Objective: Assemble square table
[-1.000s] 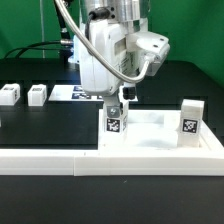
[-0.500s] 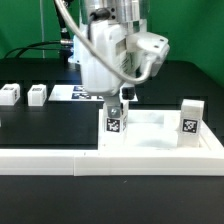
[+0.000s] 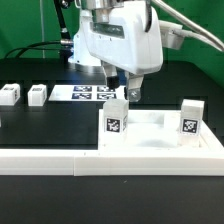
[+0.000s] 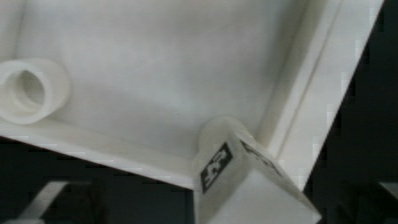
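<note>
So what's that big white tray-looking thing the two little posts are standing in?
That is the square table's top, a smooth white plastic-looking slab lying flat on the black table, underside up. A raised rim runs round it; the wrist view shows a round socket inside the rim. A tagged white leg and a second leg stand upright at two corners. The open gripper hangs above the first leg, clear of the slab.

Blk table [image 3: 60, 125]: slab [image 3: 150, 128], rail [image 3: 50, 160] (white).
</note>
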Robot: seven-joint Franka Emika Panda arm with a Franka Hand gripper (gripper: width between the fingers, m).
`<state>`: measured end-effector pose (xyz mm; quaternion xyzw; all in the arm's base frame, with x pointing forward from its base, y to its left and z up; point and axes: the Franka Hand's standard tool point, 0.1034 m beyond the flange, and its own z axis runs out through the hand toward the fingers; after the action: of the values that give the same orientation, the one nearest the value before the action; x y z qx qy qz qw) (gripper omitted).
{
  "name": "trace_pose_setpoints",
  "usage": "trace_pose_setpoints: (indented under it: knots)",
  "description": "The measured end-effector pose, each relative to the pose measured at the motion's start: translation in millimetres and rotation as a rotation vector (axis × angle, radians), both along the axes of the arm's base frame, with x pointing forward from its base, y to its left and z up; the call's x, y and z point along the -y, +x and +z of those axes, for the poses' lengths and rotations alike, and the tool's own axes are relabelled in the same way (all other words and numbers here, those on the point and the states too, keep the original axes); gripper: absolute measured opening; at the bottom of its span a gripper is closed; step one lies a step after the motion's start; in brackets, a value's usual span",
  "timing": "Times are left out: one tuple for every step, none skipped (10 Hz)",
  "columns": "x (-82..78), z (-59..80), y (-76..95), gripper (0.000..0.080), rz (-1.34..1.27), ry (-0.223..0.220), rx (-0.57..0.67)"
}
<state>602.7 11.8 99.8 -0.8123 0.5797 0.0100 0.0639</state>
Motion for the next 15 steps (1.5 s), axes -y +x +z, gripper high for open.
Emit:
trace_pose_setpoints:
  knots:
    - [0.2, -0.1, -0.1, 0.0648, 0.089, -0.006, 0.01]
    - [1.2, -0.1, 0.7, 0.0648, 0.246, -0.026, 0.034]
    - [1.5, 0.4, 3.5, 0.0648, 0.557, -0.091, 0.1]
    - [-4.7, 3.5, 4.4, 0.0648, 0.744, -0.117, 0.124]
    - [-7.3, 5.3, 5.0, 0.0648, 0.865, -0.127, 0.135]
    - [-4.0, 3.3, 4.3, 0.0648, 0.886, -0.13, 0.133]
    - [-2.7, 3.0, 4.2, 0.0648, 0.951, -0.136, 0.137]
    - [-2.2, 3.0, 4.2, 0.0648, 1.009, -0.142, 0.14]
    - [-1.5, 2.9, 4.1, 0.0648, 1.069, -0.147, 0.144]
    - [-0.6, -0.3, 1.4, 0.0648, 1.071, -0.142, 0.135]
    - [2.5, -13.5, -10.0, 0.0648, 1.073, -0.122, 0.1]
    - [3.2, -23.3, -20.5, 0.0648, 1.075, -0.111, 0.079]
    - [2.4, -29.8, -27.0, 0.0648, 1.076, -0.112, 0.072]
    - [6.6, -38.7, -31.5, 0.0648, 1.097, -0.107, 0.054]
    - [16.7, -46.6, -30.9, 0.0648, 1.127, -0.094, 0.036]
